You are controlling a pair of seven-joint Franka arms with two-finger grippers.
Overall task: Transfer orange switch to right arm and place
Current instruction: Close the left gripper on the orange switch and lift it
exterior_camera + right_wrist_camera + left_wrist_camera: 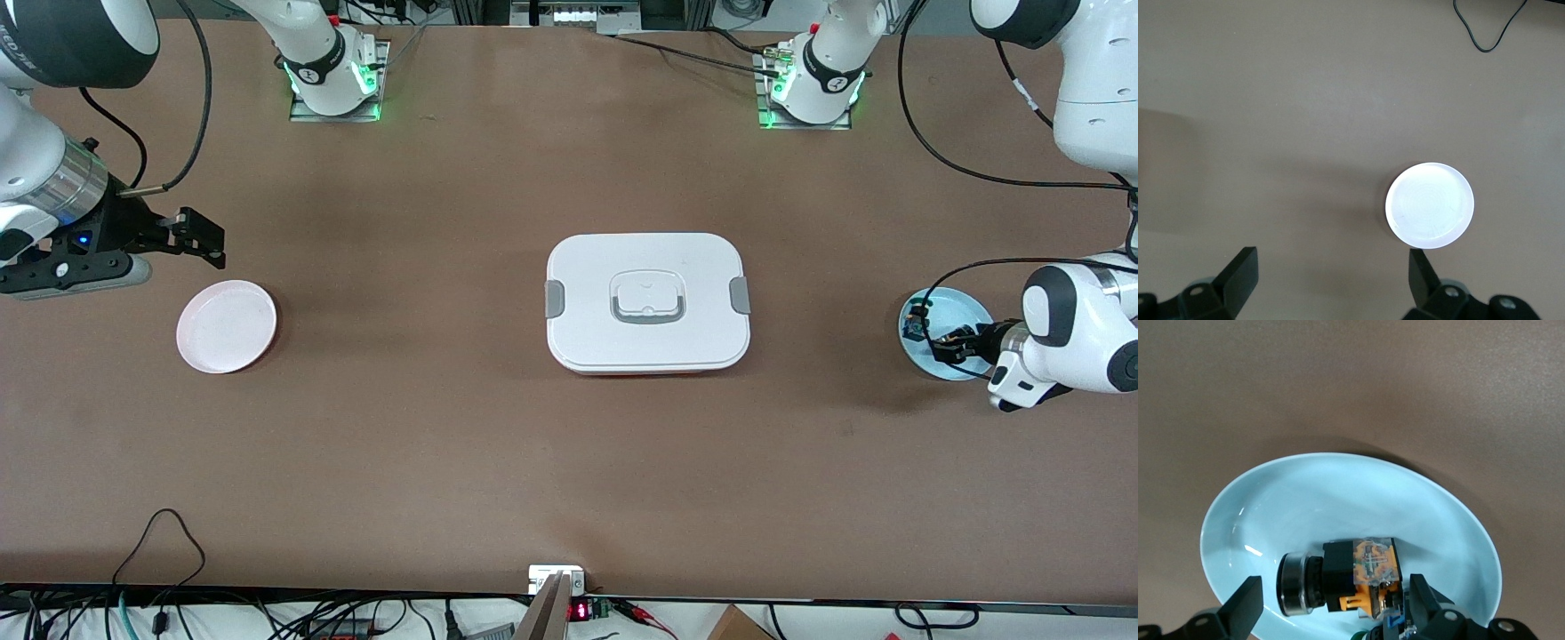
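The orange switch (1358, 577), a black block with orange accents and a silver ring at one end, lies on its side in a light blue plate (1338, 493) at the left arm's end of the table. My left gripper (1335, 603) is open and low in the plate (965, 307), one finger on each side of the switch without clamping it. In the front view the left gripper (947, 345) hides the switch. My right gripper (209, 242) is open and empty over bare table beside the pink plate (227, 326), which also shows in the right wrist view (1429, 205).
A similar small part with blue and green accents (1395, 628) lies in the blue plate right beside the switch. A white lidded lunch box (647, 302) with grey clips sits at the table's middle. Cables hang along the edge nearest the front camera.
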